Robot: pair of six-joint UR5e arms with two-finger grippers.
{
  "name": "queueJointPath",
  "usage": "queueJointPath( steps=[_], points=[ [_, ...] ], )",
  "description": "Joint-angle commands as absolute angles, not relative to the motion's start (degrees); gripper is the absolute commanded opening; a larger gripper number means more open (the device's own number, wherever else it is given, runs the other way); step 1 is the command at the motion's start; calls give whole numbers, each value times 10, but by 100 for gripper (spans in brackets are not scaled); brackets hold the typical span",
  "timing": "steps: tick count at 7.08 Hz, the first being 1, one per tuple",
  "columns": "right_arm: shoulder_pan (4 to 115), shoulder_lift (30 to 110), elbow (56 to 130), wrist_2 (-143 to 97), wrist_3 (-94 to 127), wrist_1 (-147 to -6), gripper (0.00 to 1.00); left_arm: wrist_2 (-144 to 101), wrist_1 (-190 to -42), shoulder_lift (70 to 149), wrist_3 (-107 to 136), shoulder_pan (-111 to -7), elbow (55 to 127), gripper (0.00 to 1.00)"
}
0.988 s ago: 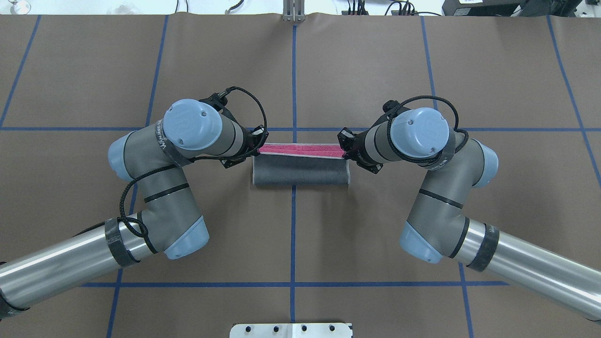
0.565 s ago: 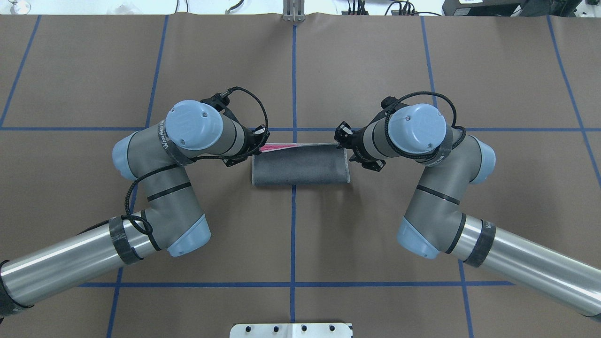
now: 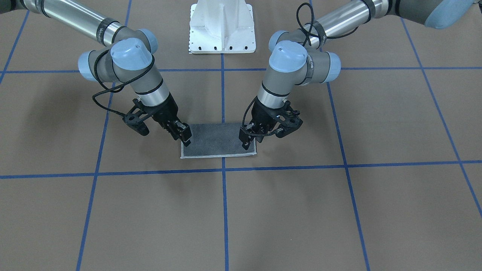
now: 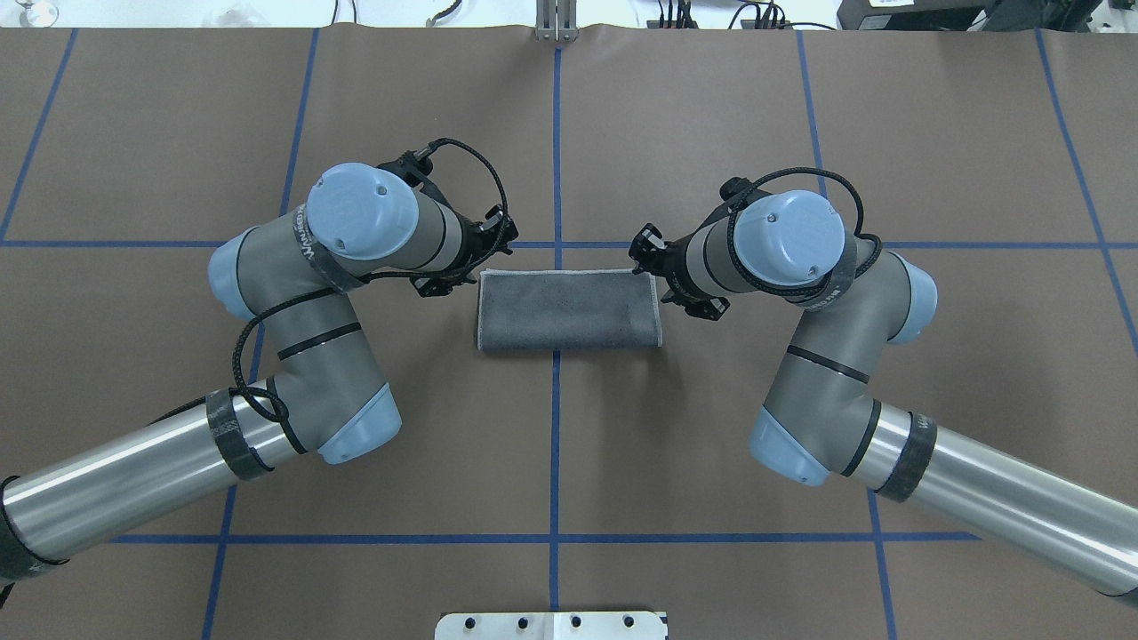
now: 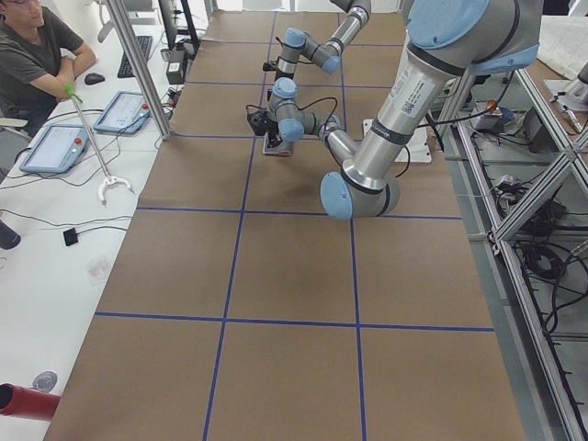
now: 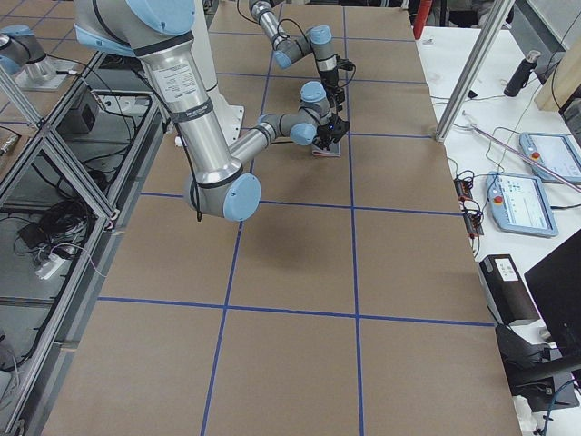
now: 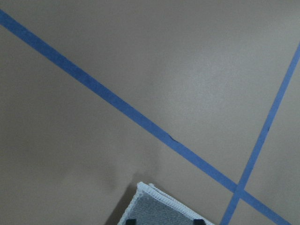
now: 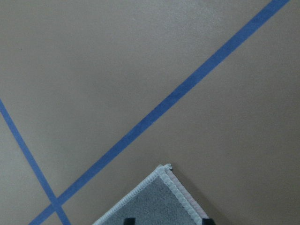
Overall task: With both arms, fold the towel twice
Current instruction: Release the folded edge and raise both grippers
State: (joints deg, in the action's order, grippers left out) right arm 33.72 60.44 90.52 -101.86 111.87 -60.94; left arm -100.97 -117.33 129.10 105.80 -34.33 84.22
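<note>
overhead exterior is showing the towel (image 4: 569,311) lying on the table (image 4: 178,133), folded once, grey side up, while my left gripper (image 3: 251,142) and right gripper (image 3: 182,136) are hovering spread-fingered at its far corners, second fold not yet done.

Table (image 4: 711,133) covered in brown paper, ruled into large squares by blue tape lines (image 4: 556,444). Towel (image 4: 569,311) flat on the paper as a folded rectangle, dark grey face up, light grey hem along its edges; astride the centre tape line, just on the robot's side of a cross line and not touching it. White pedestal base (image 3: 222,26) on the same centre line, well apart from the towel.
</note>
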Motion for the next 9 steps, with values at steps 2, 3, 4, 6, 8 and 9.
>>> queueJointPath(
  steps=[2, 3, 4, 6, 8, 9],
  points=[
    [316, 610, 920, -1019, 1197, -610, 61, -1068, -1174, 1294, 1056, -377, 845, 66],
    [301, 614, 929, -1018, 1232, -613, 62, -1070, -1174, 1293, 1056, -377, 846, 67],
    [286, 616, 928, -1016, 1260, -614, 76, -1071, -1174, 1293, 1056, -377, 846, 68],
    [283, 622, 931, -1013, 1291, -614, 76, -1071, -1174, 1293, 1056, -377, 846, 69],
    [284, 623, 927, -1010, 1295, -614, 76, -1071, -1173, 1293, 1056, -377, 846, 69],
    [284, 625, 926, -1010, 1302, -614, 76, -1071, -1174, 1293, 1056, -377, 846, 69]
  ],
)
